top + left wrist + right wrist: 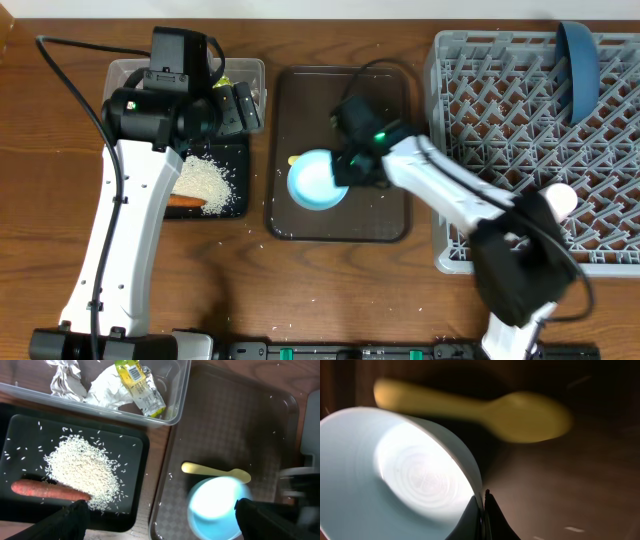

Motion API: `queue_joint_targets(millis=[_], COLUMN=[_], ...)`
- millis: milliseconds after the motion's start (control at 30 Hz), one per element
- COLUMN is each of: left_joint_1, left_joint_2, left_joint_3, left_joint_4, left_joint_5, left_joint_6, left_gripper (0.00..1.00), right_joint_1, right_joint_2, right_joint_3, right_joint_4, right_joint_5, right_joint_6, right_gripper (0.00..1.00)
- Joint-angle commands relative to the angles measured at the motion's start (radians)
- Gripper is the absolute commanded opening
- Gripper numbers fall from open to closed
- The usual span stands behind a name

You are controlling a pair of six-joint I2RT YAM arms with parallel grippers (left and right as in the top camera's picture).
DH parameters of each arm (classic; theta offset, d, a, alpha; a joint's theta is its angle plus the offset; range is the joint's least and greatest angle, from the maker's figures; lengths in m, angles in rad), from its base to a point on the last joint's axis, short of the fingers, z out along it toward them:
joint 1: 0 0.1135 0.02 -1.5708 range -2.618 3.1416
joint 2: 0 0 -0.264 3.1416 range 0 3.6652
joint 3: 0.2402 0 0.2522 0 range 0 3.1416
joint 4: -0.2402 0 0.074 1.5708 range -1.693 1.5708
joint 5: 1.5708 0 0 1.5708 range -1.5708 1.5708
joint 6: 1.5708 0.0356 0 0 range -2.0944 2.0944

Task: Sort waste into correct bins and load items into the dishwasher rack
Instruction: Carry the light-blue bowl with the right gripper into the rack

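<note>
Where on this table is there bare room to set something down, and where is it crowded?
Free: the far half of the brown serving tray, between its rim and the yellow spoon; the bare table between that tray and the near edge. Crowded: the black tray, with rice and carrot; the clear tub, with paper and wrapper.

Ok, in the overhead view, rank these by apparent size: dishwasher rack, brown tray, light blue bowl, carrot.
Largest to smallest:
1. dishwasher rack
2. brown tray
3. light blue bowl
4. carrot, only partly visible
</note>
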Motion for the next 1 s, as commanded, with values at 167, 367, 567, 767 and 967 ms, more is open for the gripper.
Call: queue_joint_targets(millis=[167, 367, 567, 767, 967], left_joint_1=[-0.001, -0.001, -0.001, -0.001, -0.001], left_joint_2=[0.003, 0.003, 0.003, 0.003, 0.003], left_joint_3=[0.004, 0.004, 0.004, 0.004, 0.004], left_joint_4=[-0.003, -0.003, -0.003, -0.003, -0.003], left_joint_5=[-0.016, -0.016, -0.016, -0.016, -0.016], left_joint_6=[0.003, 0.003, 0.003, 0.003, 0.003], left_gripper=[0.95, 0.95, 0.95, 0.95, 0.95], right_joint_1=[-0.204, -0.260, -0.273, -0.273, -0.263], right_joint_2=[-0.363, -0.394, -0.293, -0.124, 0.035], right_joint_3=[0.042, 0.041, 0.041, 0.041, 0.042], right_joint_4=[0.002, 0.054, 0.235, 0.578, 0.814], right_joint_5=[0.550, 1.048, 1.281, 1.434, 1.514], right_joint_6=[-0.024, -0.091, -0.293, -0.721, -1.016], right_gripper=[0.01, 0.01, 0.01, 0.01, 0.01])
